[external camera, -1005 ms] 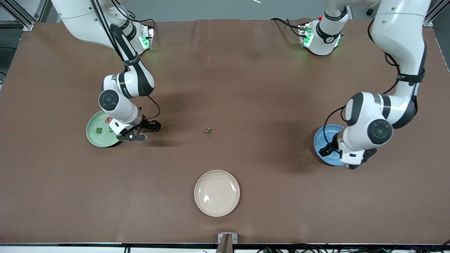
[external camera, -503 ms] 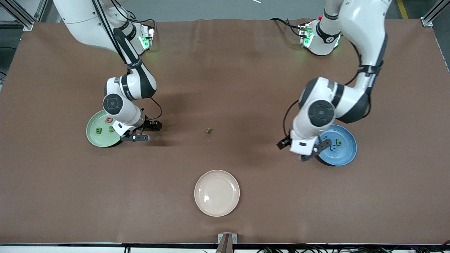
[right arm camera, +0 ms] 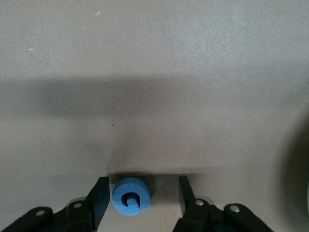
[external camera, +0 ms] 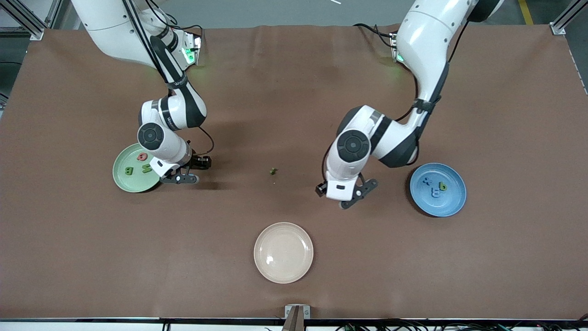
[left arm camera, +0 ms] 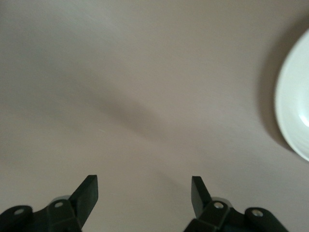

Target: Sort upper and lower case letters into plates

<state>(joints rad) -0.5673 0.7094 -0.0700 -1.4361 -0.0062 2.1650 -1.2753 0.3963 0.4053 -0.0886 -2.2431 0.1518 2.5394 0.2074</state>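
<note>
Letters first: a small flat blue foam G lies on the brown table mat between the open fingers of the right gripper, just beside the pale mint green plate, which holds three letters. One tiny green letter lies mid-table. Left gripper, open and empty, hangs between it and the bright blue plate. Advice: centre on the G, which sits nearer one finger, then close gently.

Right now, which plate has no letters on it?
The cream-white plate, nearest the front camera. The mint green plate by the right gripper and the blue plate each hold letters.
</note>
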